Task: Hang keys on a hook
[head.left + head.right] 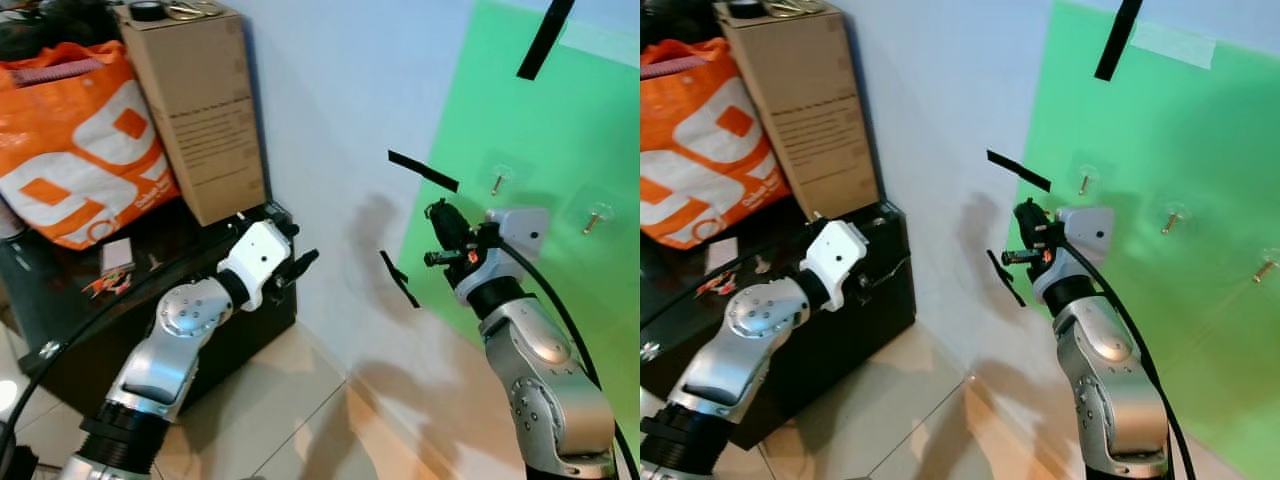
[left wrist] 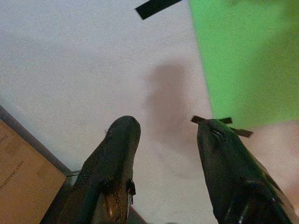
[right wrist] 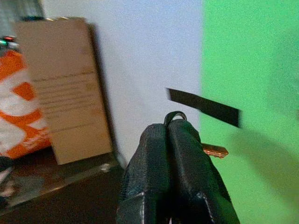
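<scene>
- In the left eye view, the right pincer (image 1: 440, 232) is seen raised before the green sheet (image 1: 560, 130) taped to the white wall (image 1: 330, 110). Its black fingers are pressed together, and a small dark ring, taken to be that of the keys (image 1: 447, 257), is seen at their tips. Two hooks (image 1: 497, 183) are fixed to the sheet, to the right of the pincer and apart from it; nothing is seen hanging on them.
- In the same view, the left pincer (image 1: 300, 266) is held out at the left, near the dark cabinet (image 1: 60, 300), on which a cardboard box (image 1: 195, 110) and an orange bag (image 1: 75, 150) are stood.
- In the right eye view, the same arrangement is shown; a third hook (image 1: 1264, 268) is seen further right on the sheet, and strips of black tape (image 1: 1018, 170) are stuck at its left edge.
- In the left wrist view, the left pincer's fingers (image 2: 114, 158) are seen spread wide with nothing between them, pointed at the white wall.
- In the right wrist view, the right pincer's fingers (image 3: 156, 158) are closed tight against each other. A dark ring loop is seen rising just above the tips, and a coppery key blade (image 3: 215, 150) is seen jutting out at one side, over the green sheet.
</scene>
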